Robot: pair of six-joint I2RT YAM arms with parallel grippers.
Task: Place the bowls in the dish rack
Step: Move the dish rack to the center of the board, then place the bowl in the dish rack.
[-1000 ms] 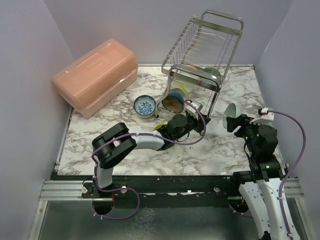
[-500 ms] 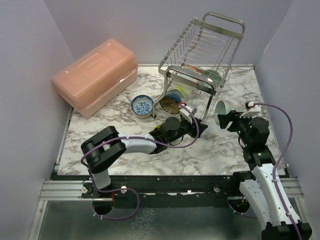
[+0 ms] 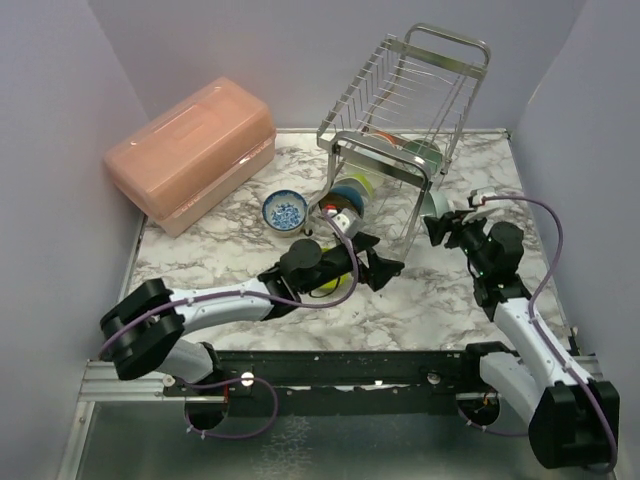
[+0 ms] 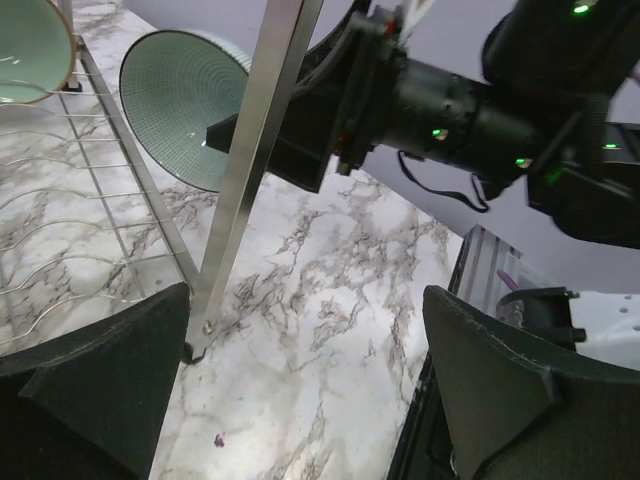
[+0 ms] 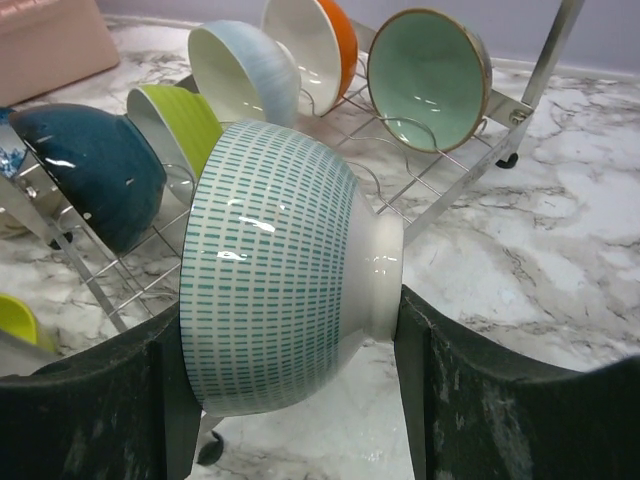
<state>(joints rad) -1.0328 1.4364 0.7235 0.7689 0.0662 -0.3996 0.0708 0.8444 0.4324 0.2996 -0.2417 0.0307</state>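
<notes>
While one bowl [image 5: 270,265] is gripped, five racked

The dish rack [image 4: 245,150] stands close before the left gripper [image 4: 310,385].

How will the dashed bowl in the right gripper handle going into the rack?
The bowl looks glossy, so it may slip in the right gripper. It seems stiff ceramic, likely to chip against the steel rack. Round, it could roll if set outside a slot.
</notes>
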